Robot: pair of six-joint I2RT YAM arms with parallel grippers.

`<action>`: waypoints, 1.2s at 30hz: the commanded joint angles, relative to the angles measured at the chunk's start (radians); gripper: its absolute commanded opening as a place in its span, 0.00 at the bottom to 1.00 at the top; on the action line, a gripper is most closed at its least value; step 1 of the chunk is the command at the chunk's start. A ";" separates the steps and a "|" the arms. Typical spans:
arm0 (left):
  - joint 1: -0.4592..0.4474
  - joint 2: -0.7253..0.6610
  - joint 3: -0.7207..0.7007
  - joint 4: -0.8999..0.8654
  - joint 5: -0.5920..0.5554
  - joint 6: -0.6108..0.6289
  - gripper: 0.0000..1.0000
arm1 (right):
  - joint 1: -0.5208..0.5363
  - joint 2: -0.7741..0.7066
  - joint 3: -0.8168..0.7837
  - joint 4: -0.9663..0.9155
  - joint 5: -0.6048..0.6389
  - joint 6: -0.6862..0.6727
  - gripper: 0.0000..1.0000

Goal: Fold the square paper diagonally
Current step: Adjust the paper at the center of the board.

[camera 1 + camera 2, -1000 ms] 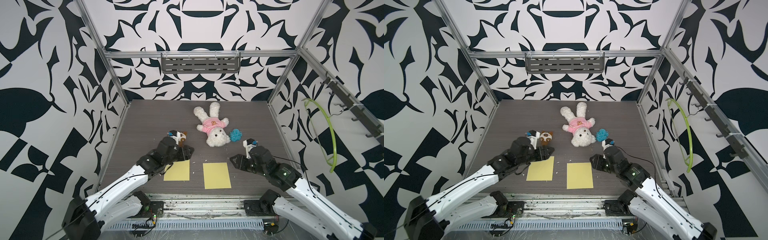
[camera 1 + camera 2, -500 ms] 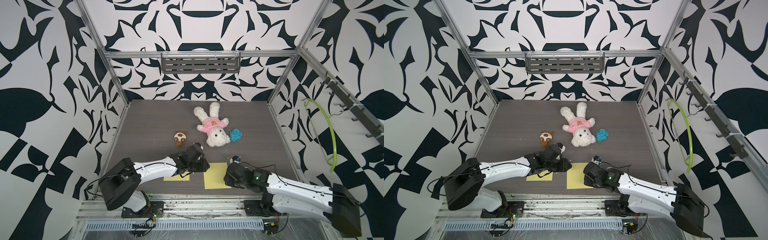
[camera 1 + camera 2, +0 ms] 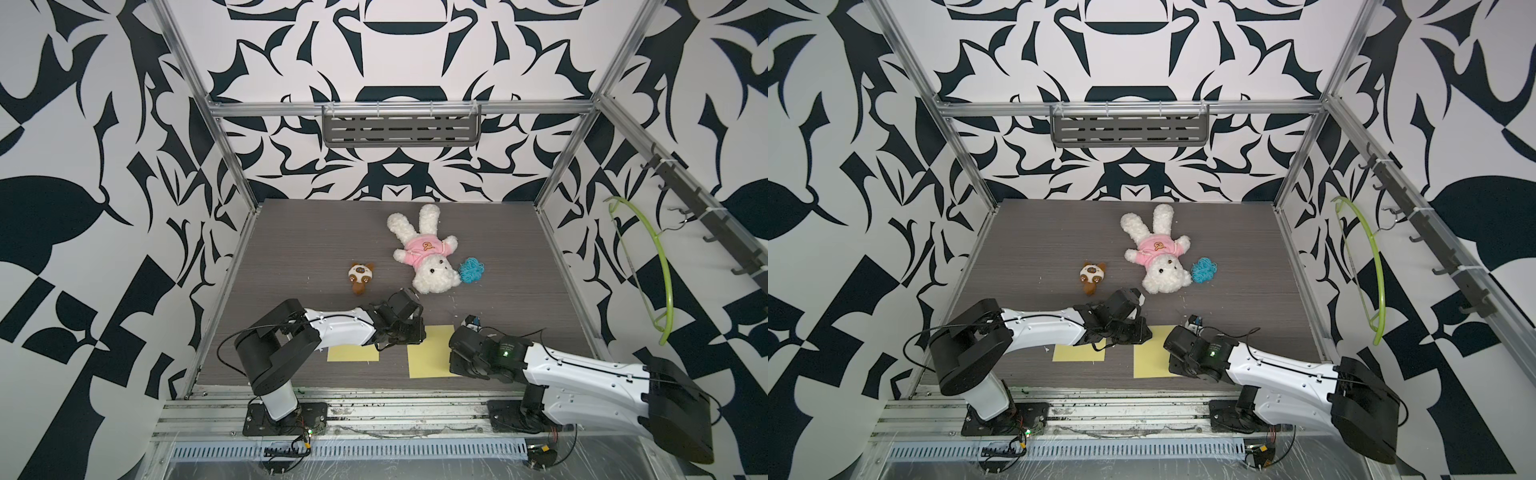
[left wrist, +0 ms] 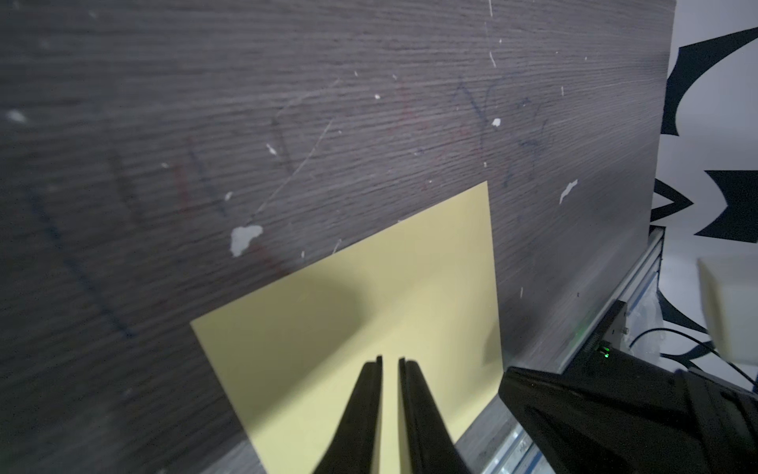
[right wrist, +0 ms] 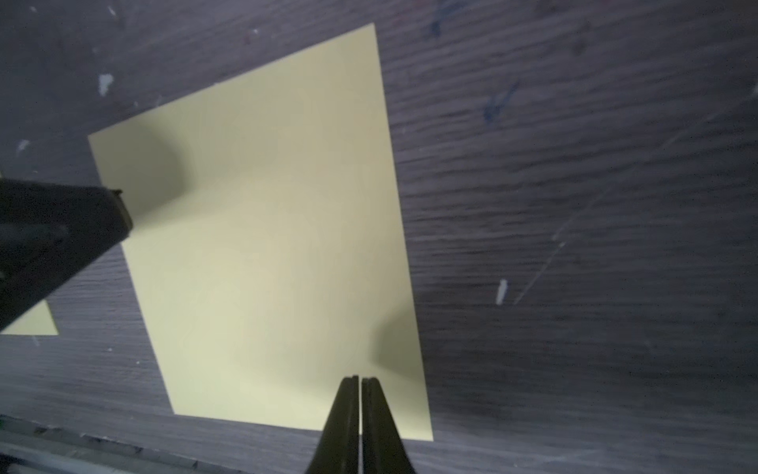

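The square paper (image 3: 430, 351) is a pale yellow sheet lying flat near the table's front edge, seen in both top views (image 3: 1152, 357). My left gripper (image 3: 415, 332) is low over its far left corner. In the left wrist view its jaws (image 4: 389, 361) stand almost together over the sheet (image 4: 369, 295), with only a thin slit between them and nothing in it. My right gripper (image 3: 455, 357) is at the near right corner. In the right wrist view its jaws (image 5: 359, 379) are pressed together above the paper (image 5: 262, 230), holding nothing.
A second yellow sheet (image 3: 353, 354) lies to the left, half under the left arm. Farther back lie a white plush rabbit (image 3: 424, 257), a small brown plush (image 3: 360, 277) and a blue yarn ball (image 3: 471, 270). A green hanger (image 3: 652, 270) hangs on the right wall.
Both arms have swung inward and down onto the right-hand sheet from beside the two papers. Both pairs of jaws have closed from open.
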 commanded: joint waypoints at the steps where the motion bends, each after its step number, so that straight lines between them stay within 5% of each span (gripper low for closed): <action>1: -0.007 0.035 0.017 -0.020 -0.014 0.008 0.13 | 0.004 0.018 0.029 -0.050 0.047 -0.023 0.10; 16: -0.011 0.027 -0.072 -0.036 -0.088 -0.075 0.12 | -0.043 0.154 0.039 0.016 0.029 -0.083 0.10; 28: -0.014 -0.108 -0.092 -0.257 -0.339 -0.296 0.12 | -0.155 0.362 0.229 -0.002 -0.053 -0.442 0.10; 36: -0.030 -0.154 -0.145 -0.161 -0.291 -0.403 0.12 | -0.222 0.477 0.313 0.054 -0.151 -0.681 0.10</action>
